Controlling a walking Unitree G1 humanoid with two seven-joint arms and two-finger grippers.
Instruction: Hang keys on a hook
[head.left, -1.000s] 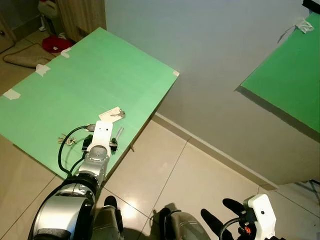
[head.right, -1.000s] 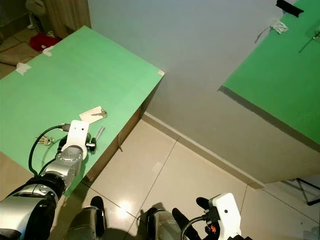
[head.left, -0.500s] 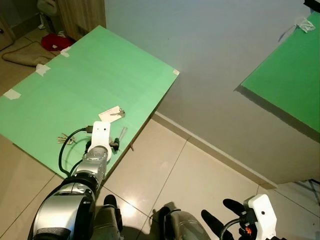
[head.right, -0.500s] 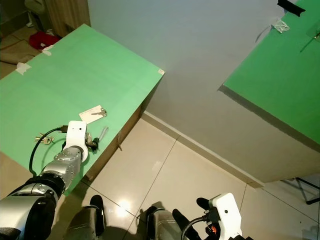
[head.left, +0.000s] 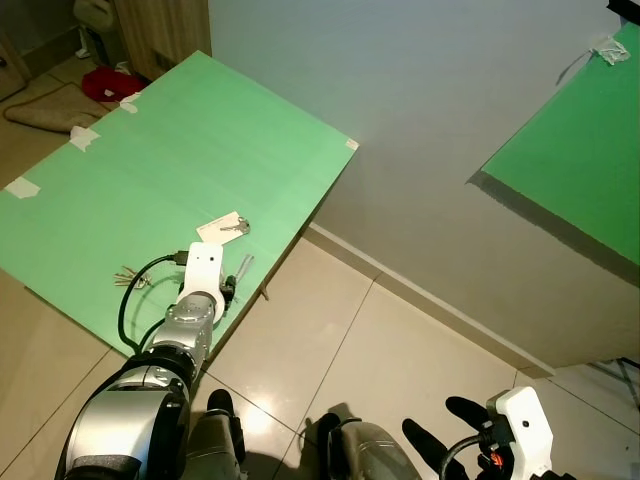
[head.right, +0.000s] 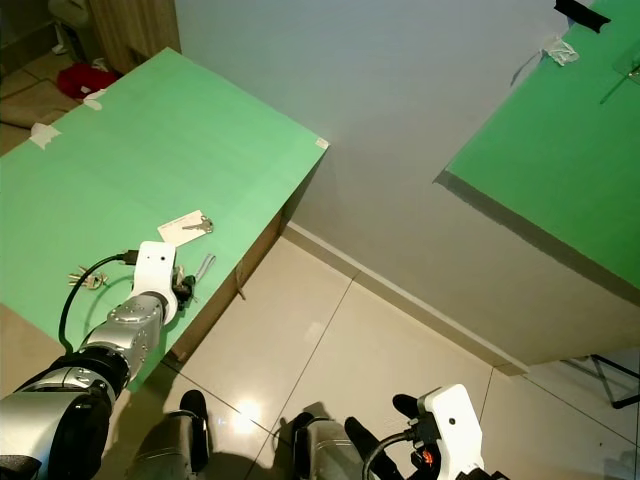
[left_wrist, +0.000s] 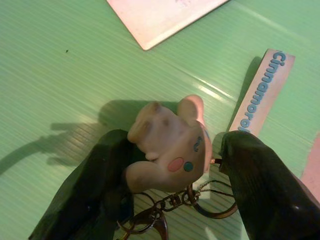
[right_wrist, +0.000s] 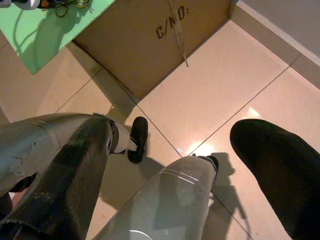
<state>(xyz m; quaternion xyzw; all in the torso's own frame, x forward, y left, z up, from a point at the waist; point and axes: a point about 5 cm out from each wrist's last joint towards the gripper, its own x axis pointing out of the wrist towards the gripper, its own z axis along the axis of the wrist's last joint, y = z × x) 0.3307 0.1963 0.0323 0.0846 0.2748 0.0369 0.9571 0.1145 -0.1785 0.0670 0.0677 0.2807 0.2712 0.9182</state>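
**Left claw straddling puppy keychain on green bench**

Left eye view: left arm reaches onto the green bench (head.left: 200, 140); left claw (head.left: 228, 291) sits near the bench's front edge. One white card (head.left: 220, 227) with one key (head.left: 238, 228) on it lies just beyond the claw. One long pale tag (head.left: 241, 268) lies beside the claw. A second bunch of keys (head.left: 128, 277) lies further to the robot's left, near the arm's black cable. Right claw (head.left: 452, 428) hangs low over the tiled floor (head.left: 330, 350). A second green board (head.left: 580, 170) stands on the right against the wall. The keychain between the fingers is too small to make out here.

Right eye view: same scene; three pieces of tape on the bench's far edges, one more on the right board.

Left wrist view: shows what the head views can't. One pale puppy keychain (left_wrist: 170, 145) lies on the bench between the two black fingers (left_wrist: 260, 180); left claw is partly open, fingers either side of the puppy, grip not closed on it. Key rings (left_wrist: 200, 197) and a chain trail from the puppy. The tag reads "Cinnamoro...". Card corner is beyond the pig.

Right wrist view: right claw wide open, holding nothing, over floor tiles. One cardboard box (right_wrist: 165, 40) under the bench, printed "C/NO:". The robot's two feet and a silver leg are in view.
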